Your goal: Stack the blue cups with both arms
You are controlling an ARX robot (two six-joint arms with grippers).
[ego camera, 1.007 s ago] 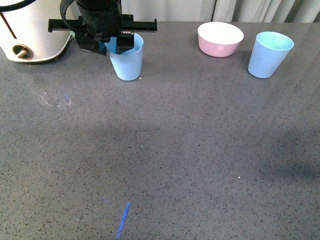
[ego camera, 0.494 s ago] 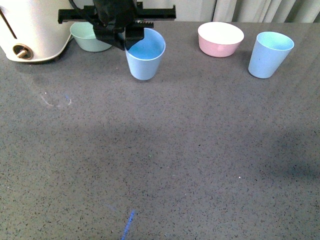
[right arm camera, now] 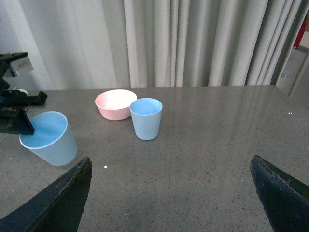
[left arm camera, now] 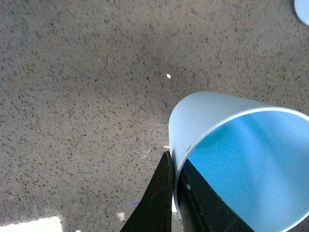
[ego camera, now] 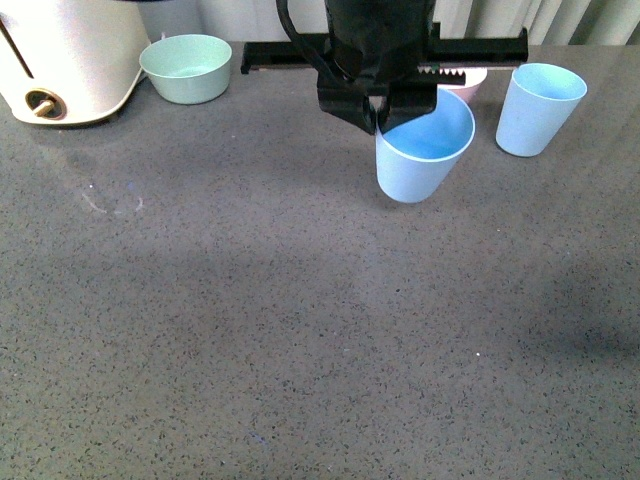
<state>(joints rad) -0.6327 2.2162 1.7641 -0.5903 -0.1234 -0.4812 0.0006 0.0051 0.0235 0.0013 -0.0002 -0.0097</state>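
Blue cup (ego camera: 420, 165) rim pinched in left fingers (left arm camera: 157, 203), speckled grey countertop (ego camera: 300, 330), pale curtains (right arm camera: 193, 43) behind

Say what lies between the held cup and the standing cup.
Only bare table separates the held cup and standing cup in the front view; the pink bowl sits behind.
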